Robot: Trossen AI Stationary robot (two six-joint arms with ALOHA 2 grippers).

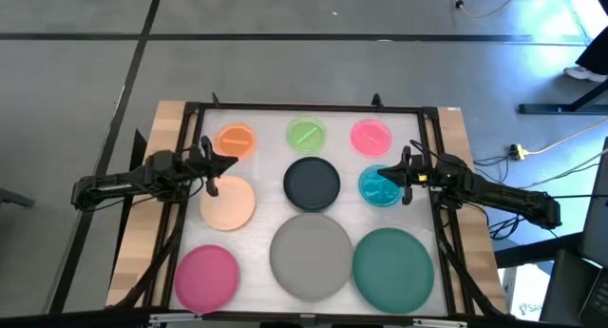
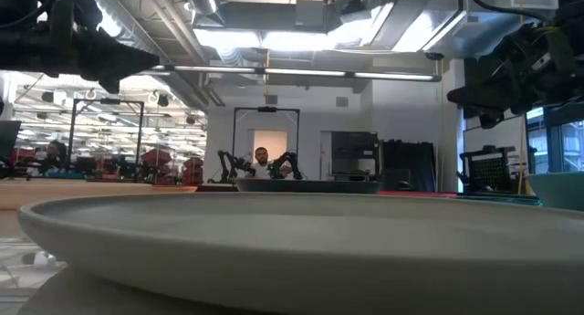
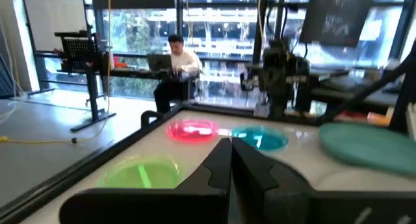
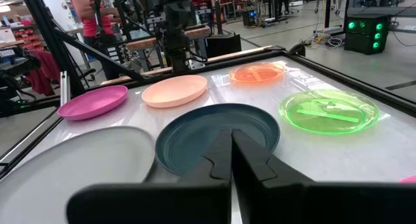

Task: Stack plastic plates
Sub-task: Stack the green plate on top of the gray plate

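Observation:
Nine round plates lie flat on the white table in three rows. In the far row are the orange plate [image 1: 236,140], green plate [image 1: 306,134] and pink plate [image 1: 370,136]. The middle row holds the peach plate [image 1: 228,202], black plate [image 1: 312,183] and small teal plate [image 1: 380,188]. Nearest are the magenta plate [image 1: 206,276], grey plate [image 1: 311,256] and dark green plate [image 1: 393,264]. My left gripper [image 1: 228,164] hovers shut above the peach plate's far edge. My right gripper [image 1: 385,173] hovers shut above the small teal plate. In the low view both hang well above the table.
A black frame [image 1: 304,107] runs around the white table top, with wooden strips [image 1: 161,157] outside it. The grey plate [image 2: 274,233] fills the low view's foreground. People sit or stand in the room beyond the table [image 3: 175,62].

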